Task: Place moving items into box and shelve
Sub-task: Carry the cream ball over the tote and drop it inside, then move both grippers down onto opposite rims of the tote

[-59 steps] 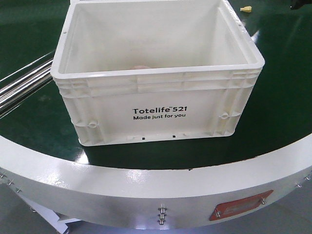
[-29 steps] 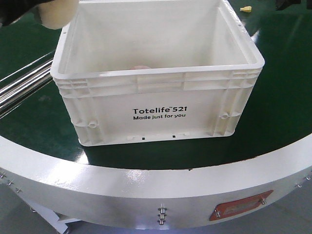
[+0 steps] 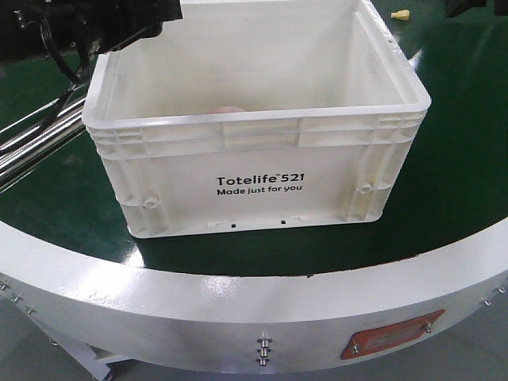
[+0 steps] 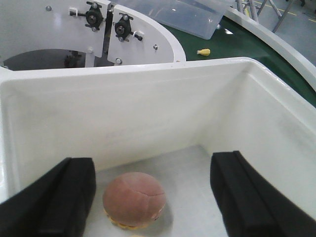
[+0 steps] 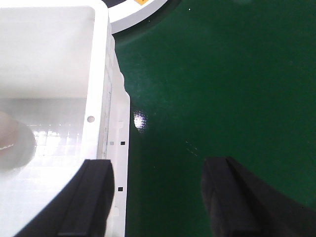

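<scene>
One white ribbed crate point(image 3: 254, 171), printed "Totelife 521", is set on the green bench point(image 3: 464, 167). One pinkish-brown bun point(image 4: 134, 199), with a yellow strip at its base, is seen lying on the crate's floor. Only its top is glimpsed over the near rim in the front view. The same bun is caught within the crate's outline at the edge of the right wrist view.

The left hand point(image 4: 153, 160) is held spread wide above the inside of the crate, with nothing between its two black fingers point(image 4: 66, 195). The right hand point(image 5: 157, 168) is likewise spread open and empty. It is held over the bench just beside the crate's outer wall, with one finger over the rim.

One small yellow object point(image 3: 402, 14) lies on the bench beyond the crate.
</scene>
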Robot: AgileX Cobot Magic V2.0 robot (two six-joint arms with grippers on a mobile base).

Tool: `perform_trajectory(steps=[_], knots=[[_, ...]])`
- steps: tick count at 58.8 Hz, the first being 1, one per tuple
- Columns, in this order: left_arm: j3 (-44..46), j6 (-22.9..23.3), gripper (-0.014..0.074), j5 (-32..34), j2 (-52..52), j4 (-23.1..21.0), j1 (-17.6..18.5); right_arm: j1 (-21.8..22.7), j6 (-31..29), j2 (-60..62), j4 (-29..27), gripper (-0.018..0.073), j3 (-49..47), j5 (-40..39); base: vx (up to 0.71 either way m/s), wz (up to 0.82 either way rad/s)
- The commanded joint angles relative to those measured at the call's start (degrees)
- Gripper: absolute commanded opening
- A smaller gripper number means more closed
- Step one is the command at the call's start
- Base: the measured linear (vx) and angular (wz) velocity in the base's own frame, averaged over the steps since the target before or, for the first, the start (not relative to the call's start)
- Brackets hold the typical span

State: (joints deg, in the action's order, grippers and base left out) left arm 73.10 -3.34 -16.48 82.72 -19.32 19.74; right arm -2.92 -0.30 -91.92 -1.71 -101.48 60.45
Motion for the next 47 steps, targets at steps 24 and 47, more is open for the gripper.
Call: perform_trajectory(steps=[24, 47], knots=[[3.76, 0.49, 0.0558, 1.41, -2.18, 0.28, -0.29, -5.64, -4.33, 2.39, -6.22, 0.0446, -1.96, -7.22, 0.0, 0.0], [19.2, 23.78, 0.0543, -21.27, 1.43, 31.16, -2.12, -6.35, 1.39, 0.83, -4.25, 0.0446, -2.08, -6.97, 0.0, 0.0]])
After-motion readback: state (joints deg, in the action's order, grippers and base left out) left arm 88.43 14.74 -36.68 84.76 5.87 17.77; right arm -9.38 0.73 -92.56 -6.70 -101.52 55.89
